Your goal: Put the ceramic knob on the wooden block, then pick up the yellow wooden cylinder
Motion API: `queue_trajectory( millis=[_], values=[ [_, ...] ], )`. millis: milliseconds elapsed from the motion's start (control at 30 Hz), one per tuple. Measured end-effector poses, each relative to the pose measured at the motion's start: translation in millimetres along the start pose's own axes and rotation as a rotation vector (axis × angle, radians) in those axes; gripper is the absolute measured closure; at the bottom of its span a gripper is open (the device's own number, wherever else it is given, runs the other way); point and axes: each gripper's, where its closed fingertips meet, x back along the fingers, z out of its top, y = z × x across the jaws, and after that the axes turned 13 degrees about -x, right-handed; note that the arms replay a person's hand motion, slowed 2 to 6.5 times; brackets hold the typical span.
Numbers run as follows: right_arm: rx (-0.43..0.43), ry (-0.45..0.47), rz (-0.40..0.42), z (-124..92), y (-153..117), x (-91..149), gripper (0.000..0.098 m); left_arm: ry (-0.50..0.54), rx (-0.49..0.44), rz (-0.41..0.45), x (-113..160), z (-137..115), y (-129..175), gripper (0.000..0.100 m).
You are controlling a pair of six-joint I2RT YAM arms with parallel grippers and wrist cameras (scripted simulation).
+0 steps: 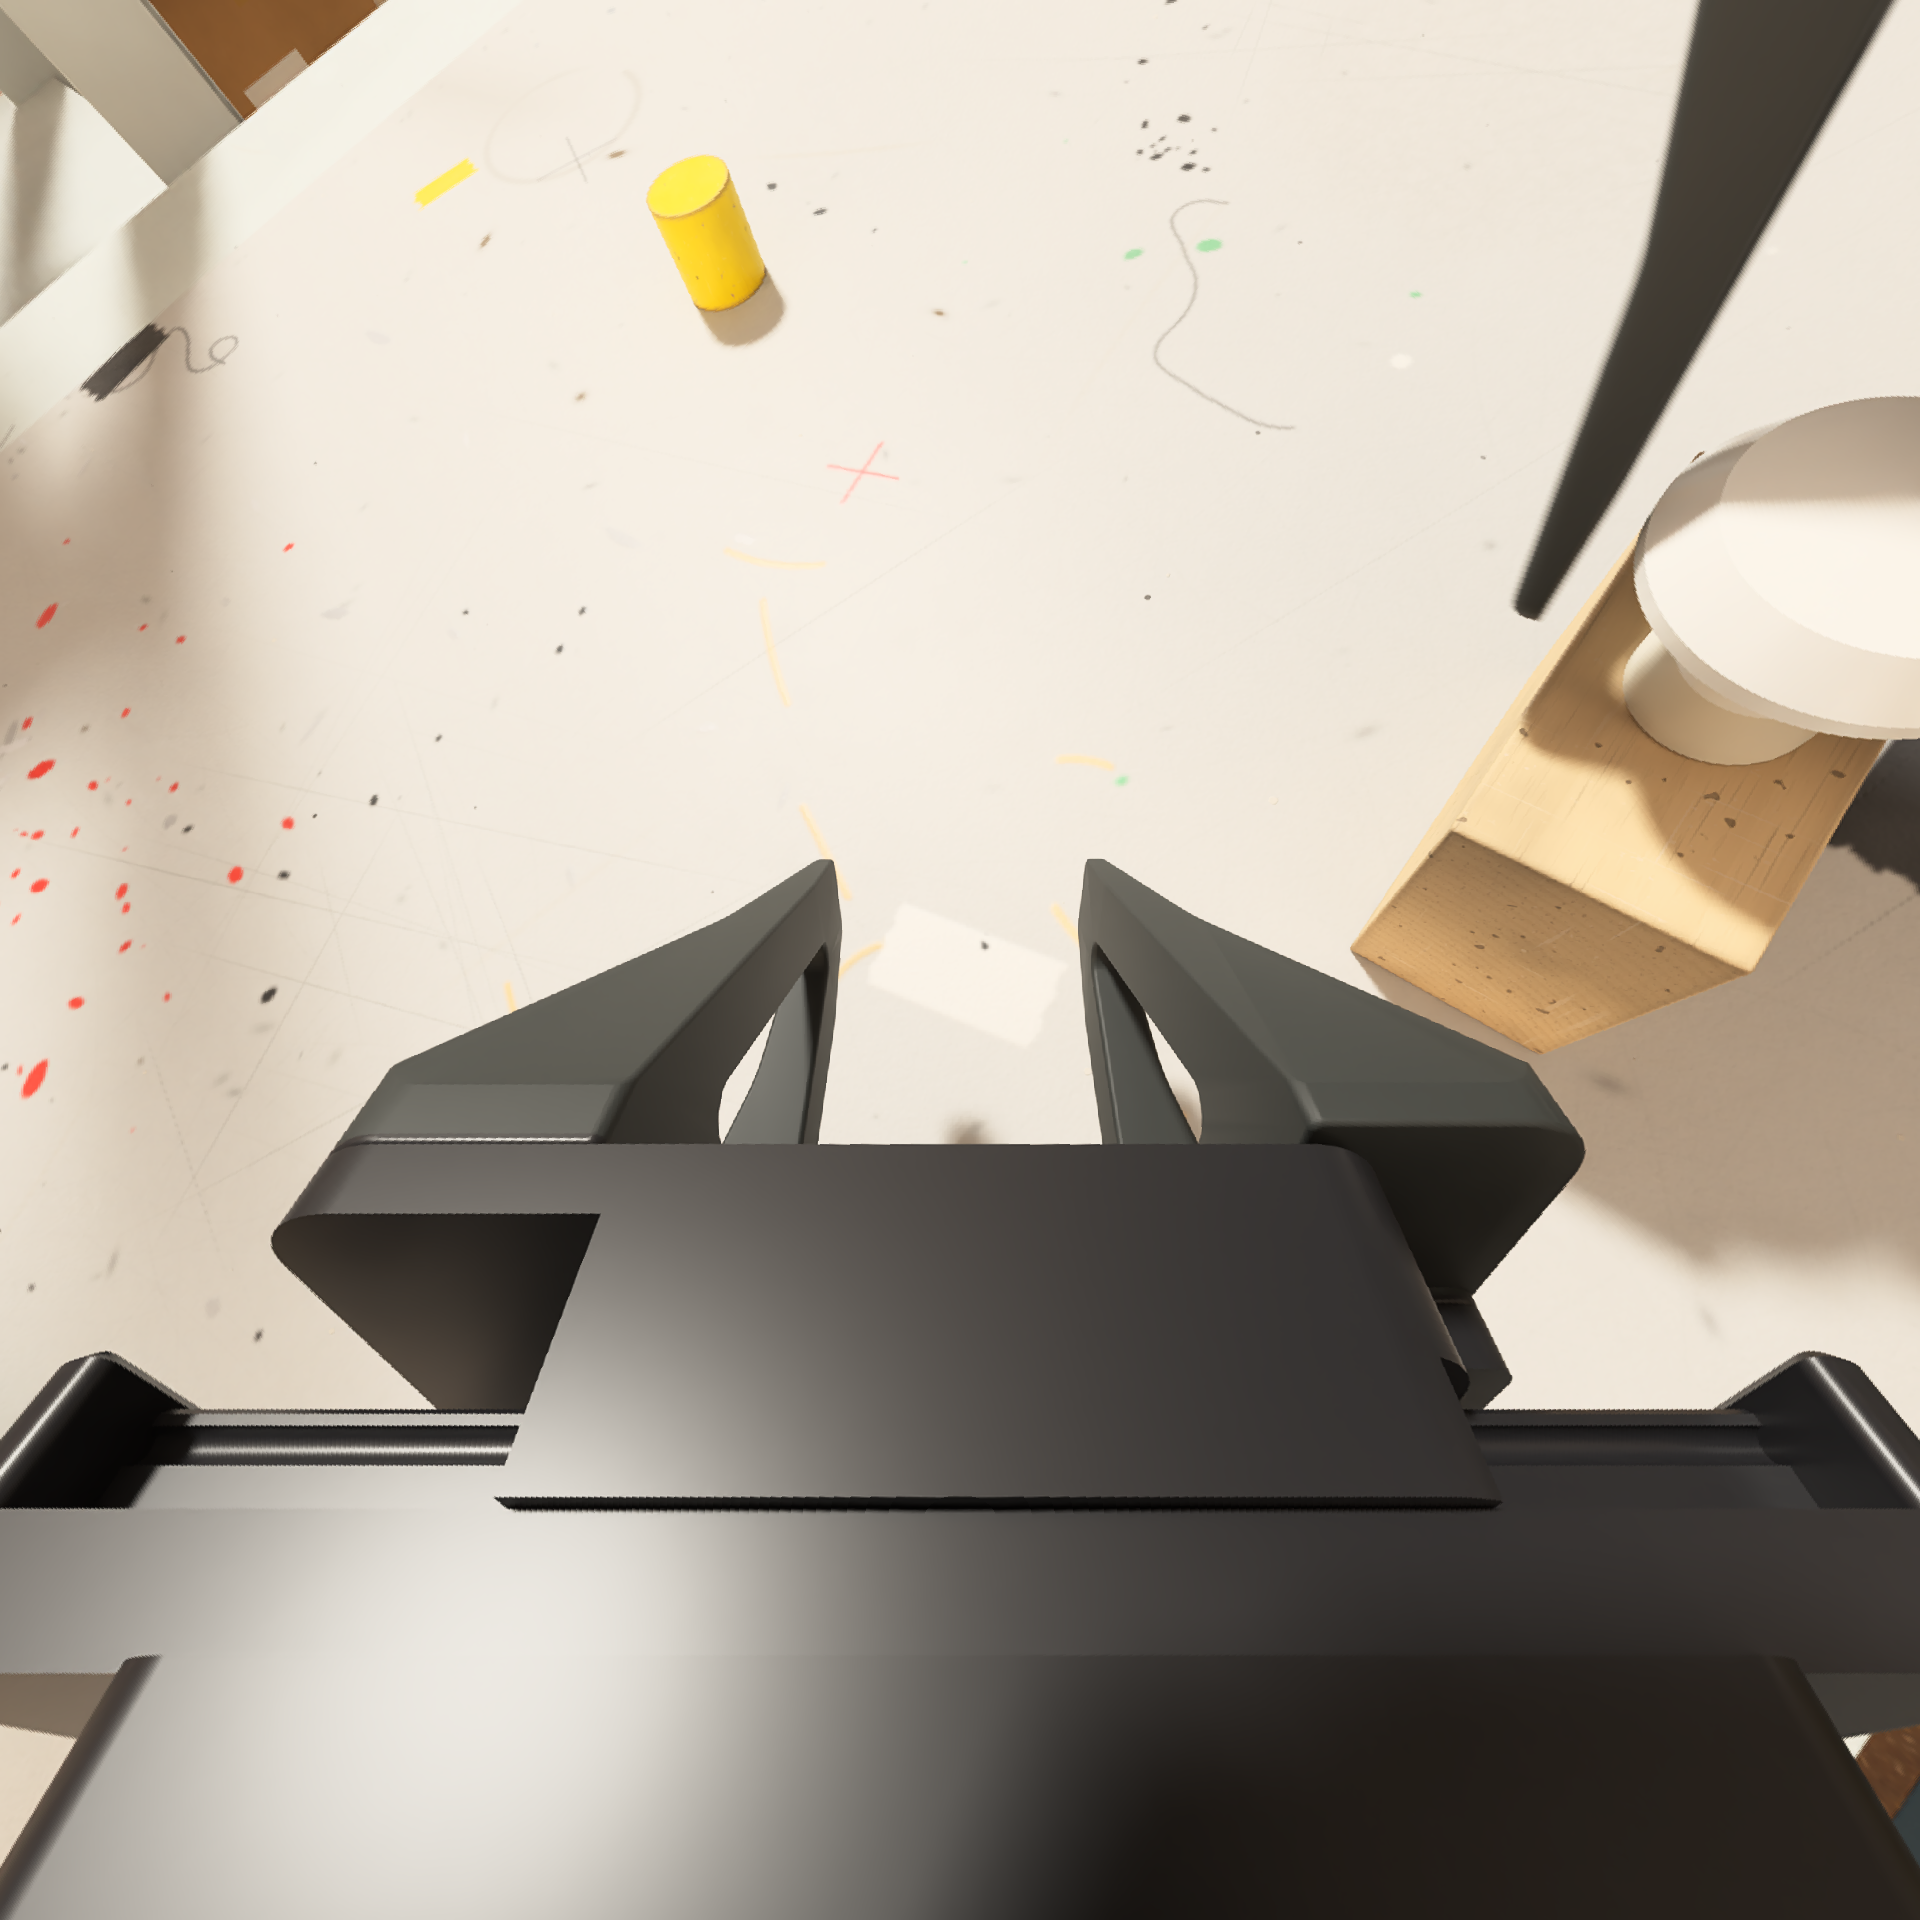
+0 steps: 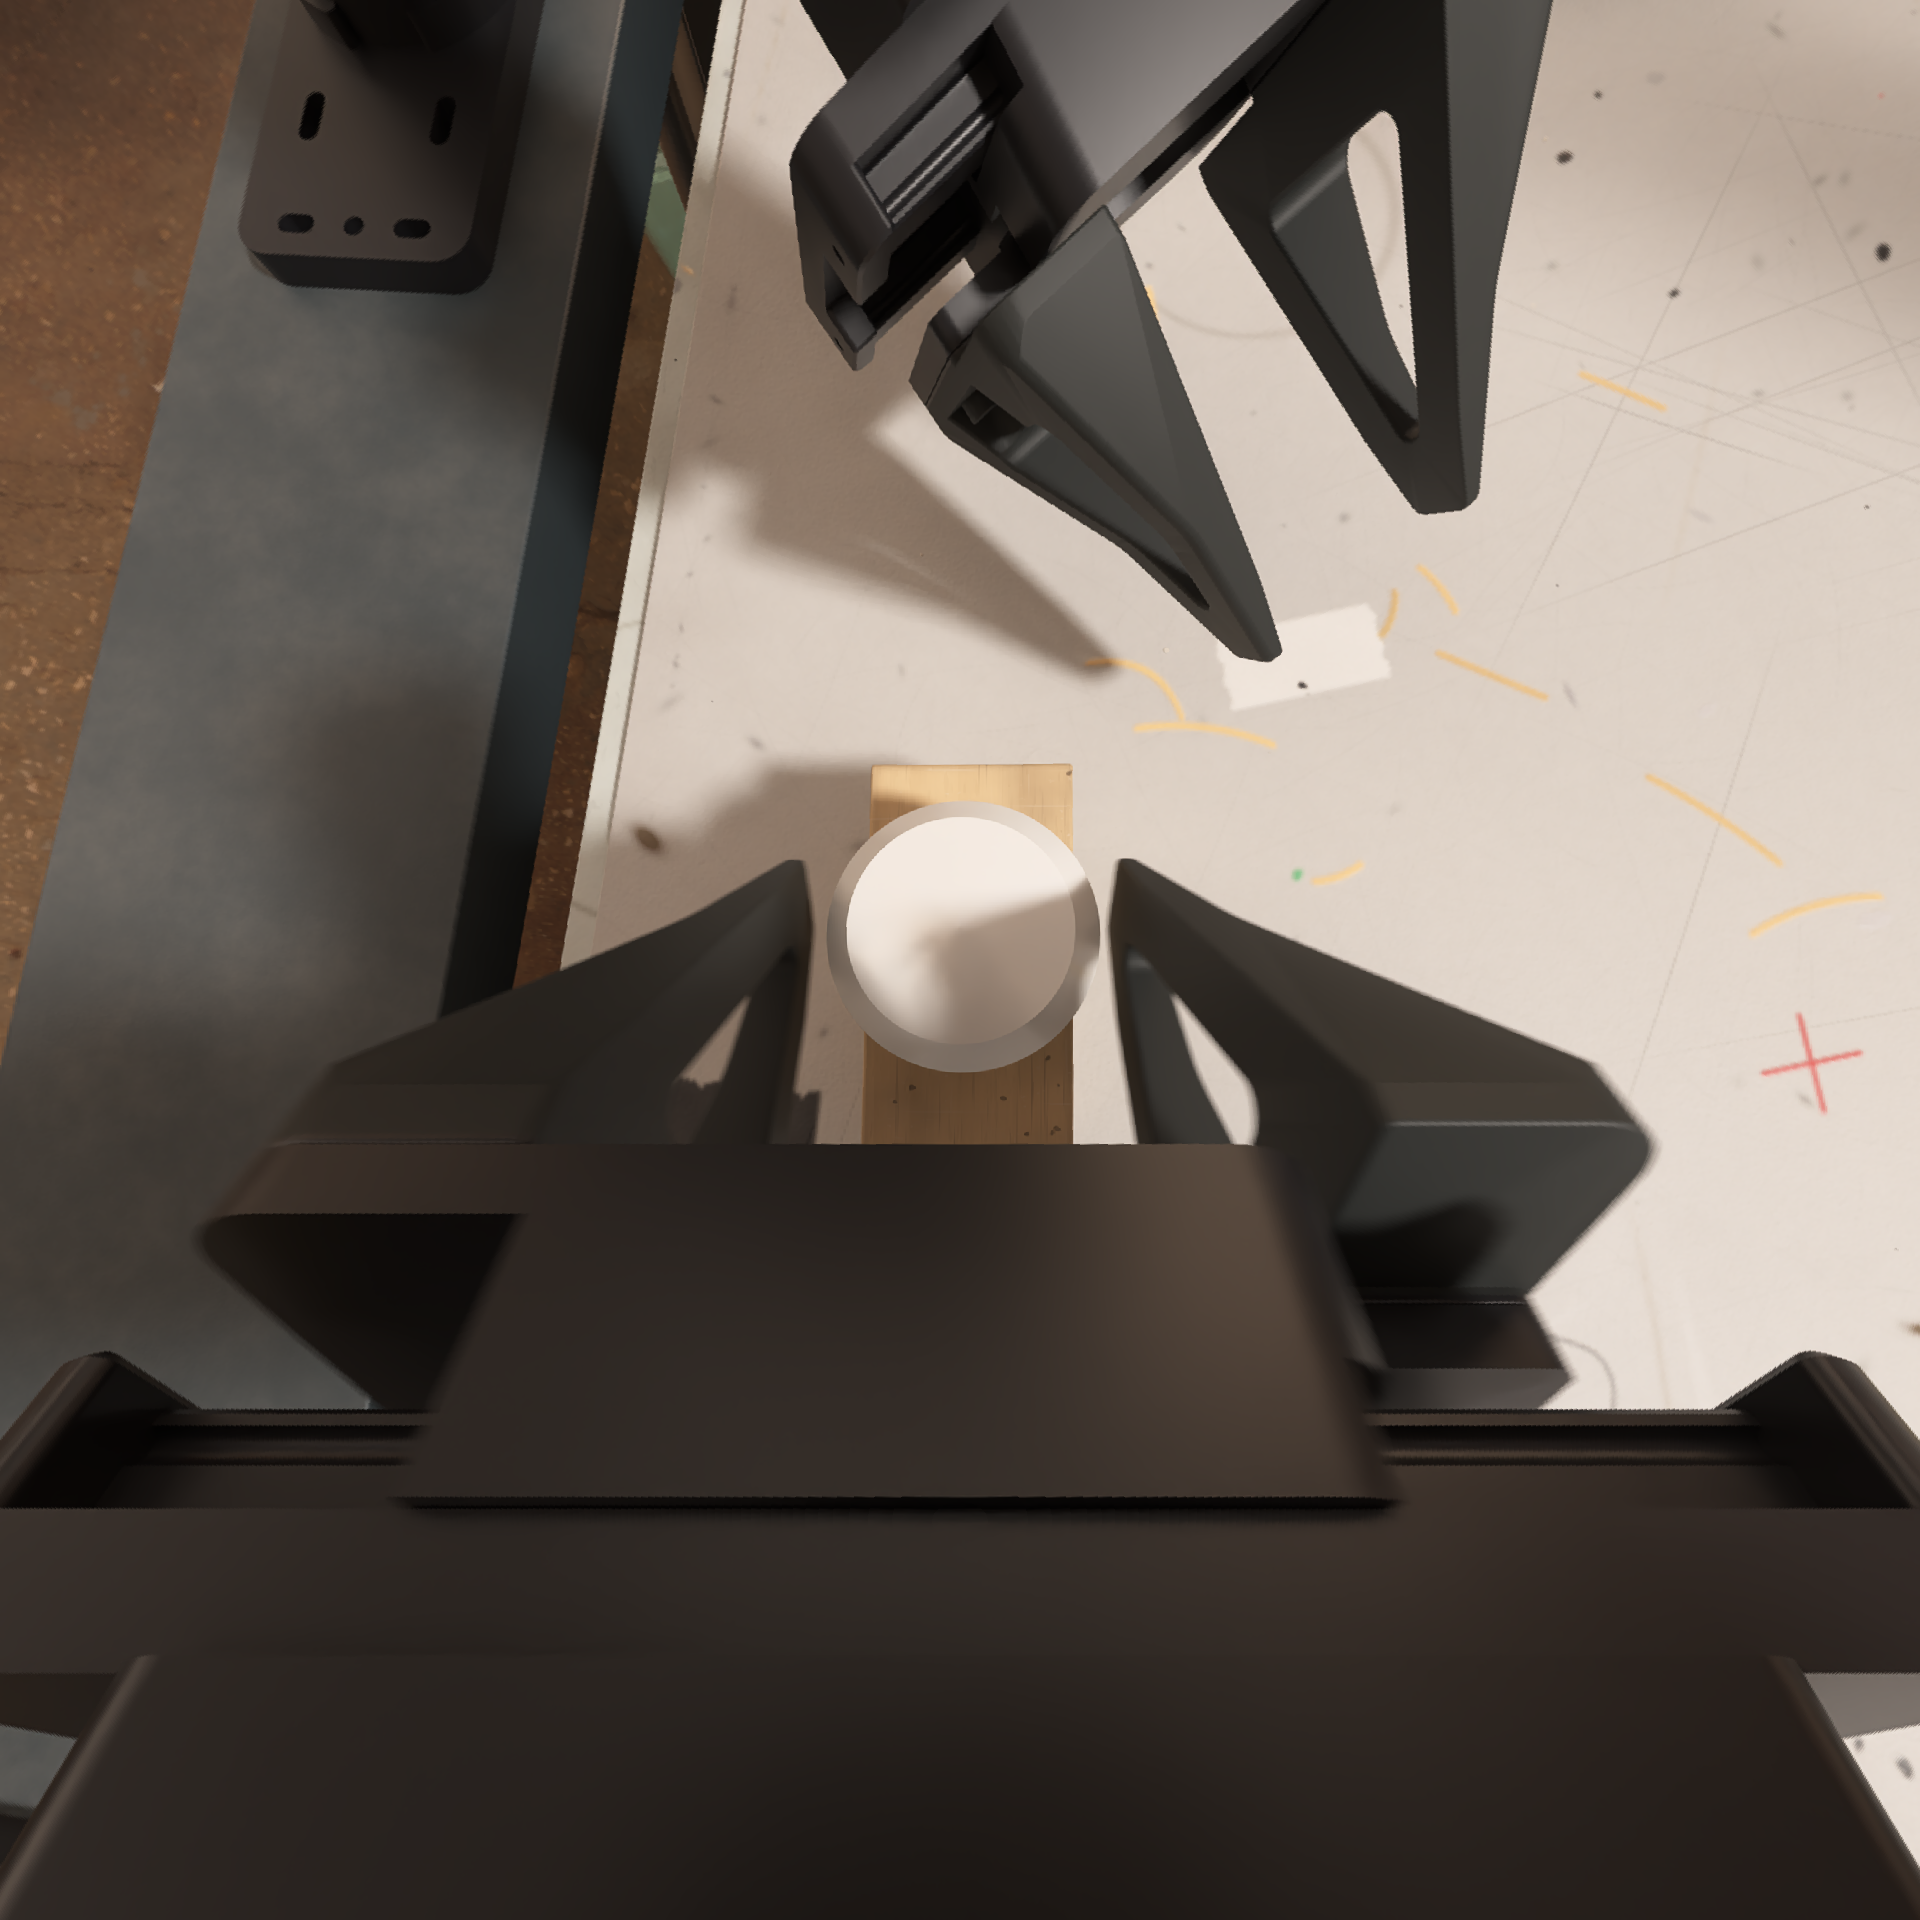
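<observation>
Right wrist view is looking straight down on the ceramic knob [image 2: 964,935], which is sitting at the centre of the frame on the wooden block [image 2: 968,1101]. The right gripper [image 2: 961,883] is straddling it with its fingers spread; a thin gap is showing on each side of the knob's round head, so the jaws are parted and, as far as I can tell, not touching it. I judge the placing step to be finished or finishing, with the release made and the arm needing to lift clear.

In the upper half of that frame the left gripper [image 2: 1356,582] is hanging over the speckled table [image 2: 1558,1195], its two dark fingers apart and nothing between them.

From the left wrist view, the same left gripper [image 1: 958,862] is sitting in the middle of the frame, partly open and empty, over a pale scrap of tape [image 1: 966,982]. The knob [image 1: 1787,582] and block [image 1: 1579,883] are showing at the right edge, the knob upright on its stem. The yellow wooden cylinder [image 1: 709,231] is standing in the upper left of the frame, well apart from both grippers and from the block.

The next move, I think, is calling for a gripper to travel to the cylinder, open wide enough to span its round side, descend and close. The left one is looking better placed, since the cylinder lies ahead of its fingers.
</observation>
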Motion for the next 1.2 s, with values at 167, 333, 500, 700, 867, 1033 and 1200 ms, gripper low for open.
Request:
queue_trajectory(
  millis=[167, 333, 500, 700, 867, 1033, 1200],
  values=[
    [0.000, -0.007, -0.013, -2.1, 2.2, -0.4, 0.0121, -0.007, 0.001, -0.006, 0.0, -1.8, 1.3, 0.061],
    [0.001, -0.018, -0.022, -4.9, 2.0, -1.6, 0.0061, -0.006, 0.004, -0.008, 0.1, -2.1, 0.9, 0.061],
    [0.006, -0.033, -0.036, -7.8, 2.0, -4.1, 0.0039, -0.007, 0.006, -0.009, 0.3, -2.7, 0.3, 0.061],
    [0.012, -0.055, -0.067, -12.4, 5.5, -8.6, 0.0060, -0.006, 0.007, -0.010, 0.4, -2.6, 0.2, 0.061],
    [0.014, -0.074, -0.087, -16.4, 8.6, -11.4, 0.0092, -0.006, 0.007, -0.010, 0.4, -2.7, 0.3, 0.061],
    [0.013, -0.082, -0.091, -18.7, 10.0, -12.5, 0.0114, -0.006, 0.007, -0.011, 0.4, -2.7, 0.4, 0.061],
    [0.019, -0.083, -0.091, -19.2, 10.2, -12.5, 0.0128, -0.006, 0.007, -0.012, 0.4, -2.7, 0.7, 0.061]
  ],
)
